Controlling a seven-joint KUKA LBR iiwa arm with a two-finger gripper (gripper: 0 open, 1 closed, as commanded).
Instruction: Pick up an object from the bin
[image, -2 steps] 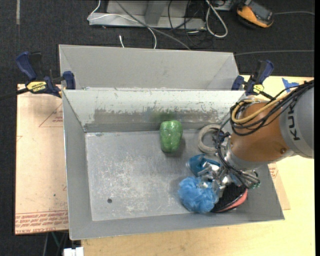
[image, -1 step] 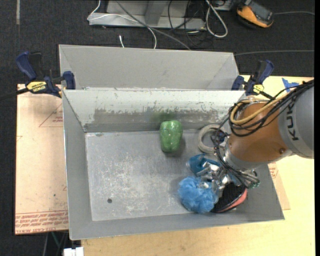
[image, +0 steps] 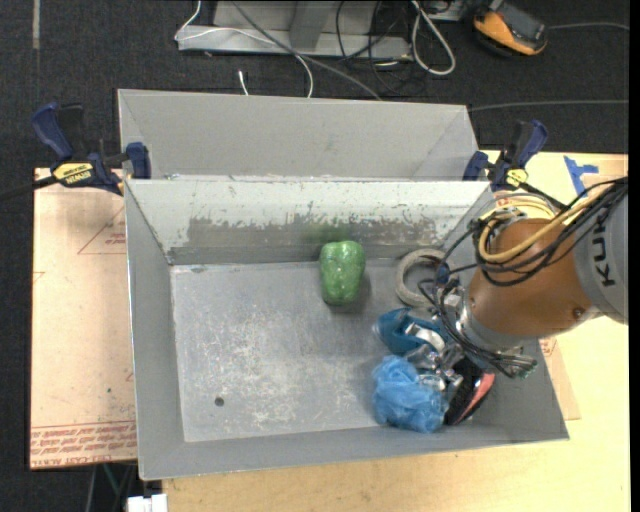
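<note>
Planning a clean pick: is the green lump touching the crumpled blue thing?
Apart: the camera view shows bare bin floor between the green lump and the crumpled blue thing.

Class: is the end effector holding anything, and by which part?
Cannot be told. The end effector sits beside a crumpled blue soft wad and a red-and-black object in the lower right of the grey metal bin; no hold is visible.

Bin floor (image: 250, 350) left half bare: open approach. Green lump (image: 341, 270) alone by back wall. Right side crowded: blue crumpled wad (image: 407, 393), grey ring (image: 412, 272), arm (image: 520, 290) overhead.
</note>
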